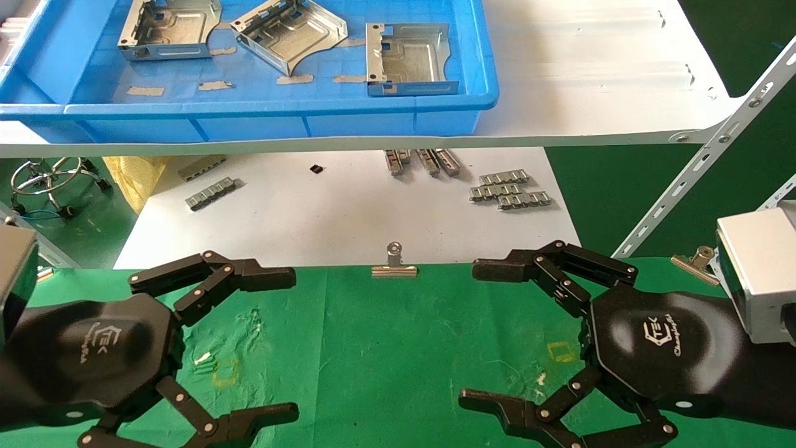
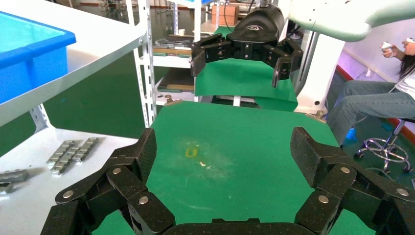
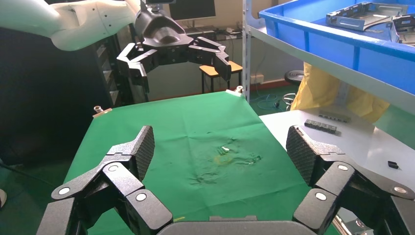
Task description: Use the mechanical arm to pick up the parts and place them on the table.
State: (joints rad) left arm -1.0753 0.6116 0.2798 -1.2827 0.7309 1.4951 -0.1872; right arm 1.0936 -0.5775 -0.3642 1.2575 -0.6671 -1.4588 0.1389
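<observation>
Three silver sheet-metal parts lie in the blue bin on the upper shelf: one at the left, one in the middle, one at the right. My left gripper hovers open and empty over the left side of the green table. My right gripper hovers open and empty over the right side. The two face each other. The left wrist view shows its open fingers above bare green cloth. The right wrist view shows the same, with parts far off in the bin.
The white shelf board carries the bin, held by a slanted steel brace. Below it a lower white board holds ribbed grey strips. A binder clip sits at the table's far edge. Yellow marks are on the cloth.
</observation>
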